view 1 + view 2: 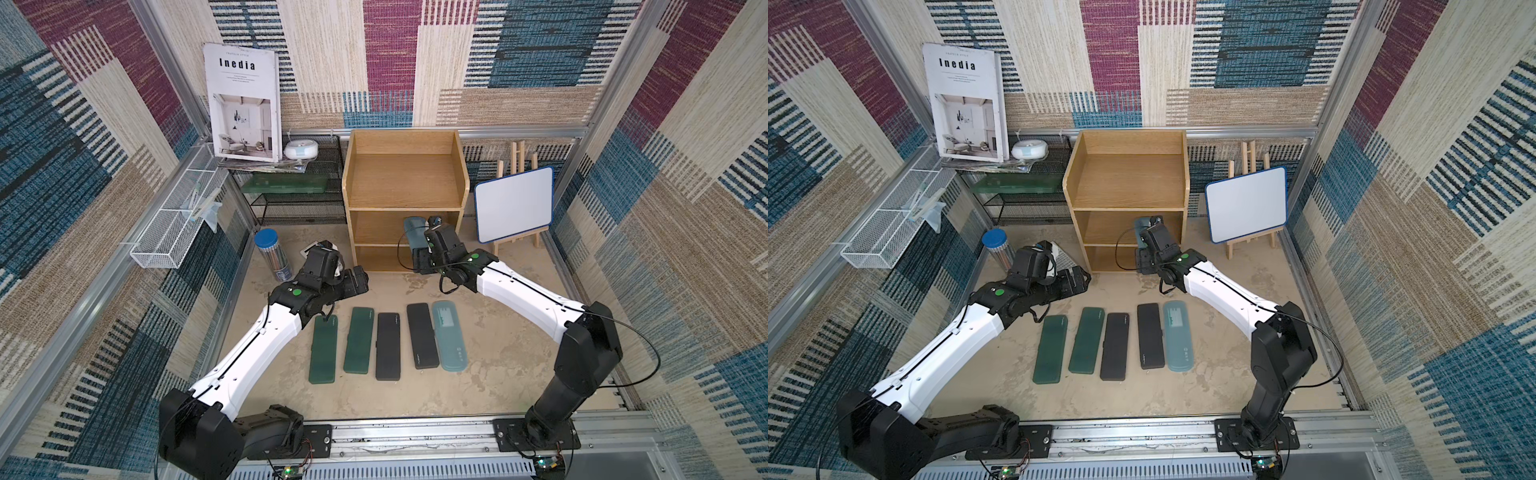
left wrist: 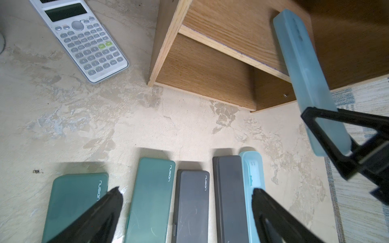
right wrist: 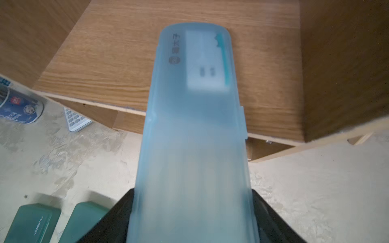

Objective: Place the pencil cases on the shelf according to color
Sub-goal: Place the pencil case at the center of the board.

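Right gripper [image 3: 192,195] clamps near end of light blue case [image 3: 195,105]; long axis runs straight ahead of the jaws. Far end over middle board of shelf [image 3: 101,69]. Left gripper [image 2: 186,199] spread wide, empty, farther off.

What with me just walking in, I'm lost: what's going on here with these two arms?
The right gripper has its fingers shut on a light blue pencil case, whose far end pokes into the middle tier of the wooden shelf; whether it rests there I cannot tell. The left gripper hangs open above the table, over a row of two green cases, two black cases and a second light blue case. No other case shows on the shelf.
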{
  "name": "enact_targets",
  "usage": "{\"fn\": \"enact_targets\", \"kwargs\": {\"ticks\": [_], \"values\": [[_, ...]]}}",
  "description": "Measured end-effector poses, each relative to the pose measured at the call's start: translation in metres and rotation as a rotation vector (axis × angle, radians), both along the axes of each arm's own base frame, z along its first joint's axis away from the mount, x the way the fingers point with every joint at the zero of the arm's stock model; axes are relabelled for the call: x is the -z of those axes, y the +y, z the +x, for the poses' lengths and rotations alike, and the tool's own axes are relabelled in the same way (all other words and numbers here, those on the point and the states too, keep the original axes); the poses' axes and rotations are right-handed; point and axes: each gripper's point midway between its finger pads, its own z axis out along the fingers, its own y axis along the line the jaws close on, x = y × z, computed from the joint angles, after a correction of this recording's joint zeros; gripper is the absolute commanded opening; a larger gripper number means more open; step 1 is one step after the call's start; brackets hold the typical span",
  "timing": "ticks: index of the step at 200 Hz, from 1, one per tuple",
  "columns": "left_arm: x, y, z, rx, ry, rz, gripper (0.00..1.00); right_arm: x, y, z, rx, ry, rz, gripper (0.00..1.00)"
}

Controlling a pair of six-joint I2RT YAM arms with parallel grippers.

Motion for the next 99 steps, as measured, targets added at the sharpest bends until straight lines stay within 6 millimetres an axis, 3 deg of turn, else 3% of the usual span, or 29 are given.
{"fn": "enact_targets", "kwargs": {"ticks": [40,99], "values": [[-0.002,0.001,-0.001,0.001,-0.005,0.001,1.00,0.001,0.005,0.009,0.007,-0.004,-0.015,0.61],[-0.007,0.008,-0.008,-0.007,-0.029,0.017,1.00,-0.014,-0.018,-0.033,-0.004,0.004,-0.011,0.62]]}}
